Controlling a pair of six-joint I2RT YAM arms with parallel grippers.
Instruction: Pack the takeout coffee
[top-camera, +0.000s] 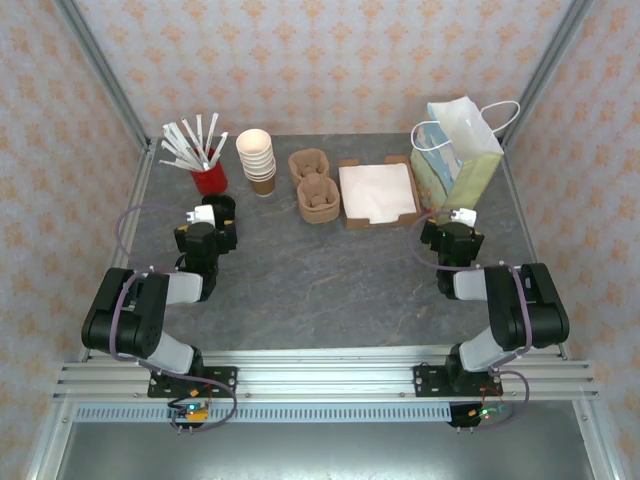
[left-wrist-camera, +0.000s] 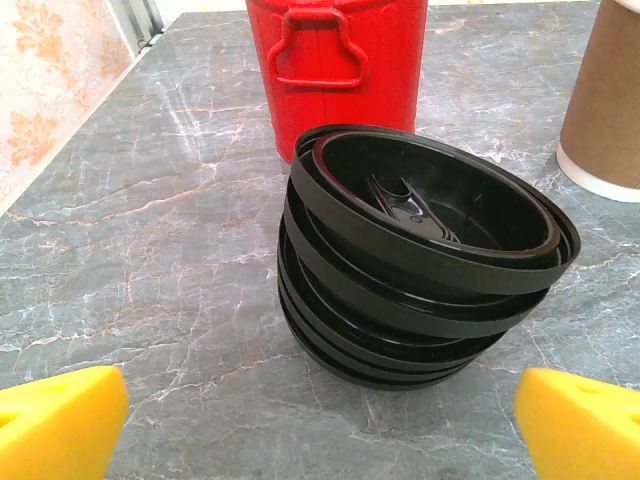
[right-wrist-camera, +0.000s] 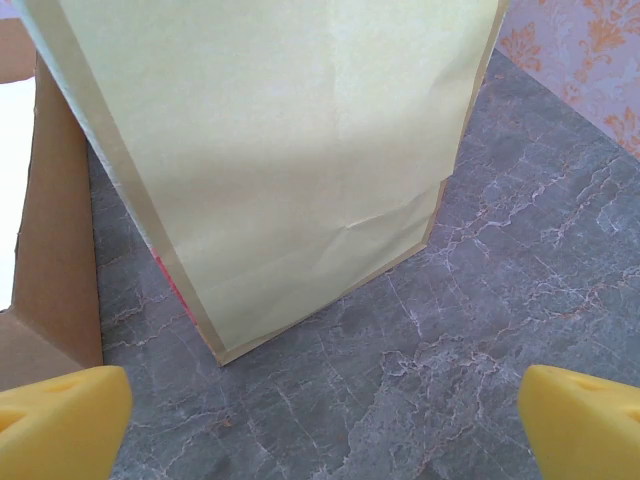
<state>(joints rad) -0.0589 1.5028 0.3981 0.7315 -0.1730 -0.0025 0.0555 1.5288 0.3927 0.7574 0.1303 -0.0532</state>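
We are holding the left tool (left-wrist-camera: 320, 425) wide open with nothing in it. Its yellow fingertips (left-wrist-camera: 55, 425) are standing apart on either side of a tilted stack of black lids (left-wrist-camera: 420, 270), not touching it. The stack is resting on the grey bench (top-camera: 330, 280), at about 10 o'clock from the bench's middle in the top view. At 12 o'clock from the lids, a red holder (left-wrist-camera: 340, 70) is standing just behind them and carrying white wrapped sticks (top-camera: 190, 140). At 2 o'clock from the lids, a stack of lidless cream cups (top-camera: 256, 158) is sitting with a brown base.

We are also keeping the right tool (right-wrist-camera: 322, 420) fully spread and empty. It is facing the pale green paper bag (right-wrist-camera: 290, 150), which is standing upright at 2 o'clock on the bench. At 9 o'clock from the bag, a cardboard tray (top-camera: 350, 165) is holding white napkins. Brown pulp carriers (top-camera: 313, 185) are lying just beyond it.

We cannot tell where the takeout coffee is sitting.
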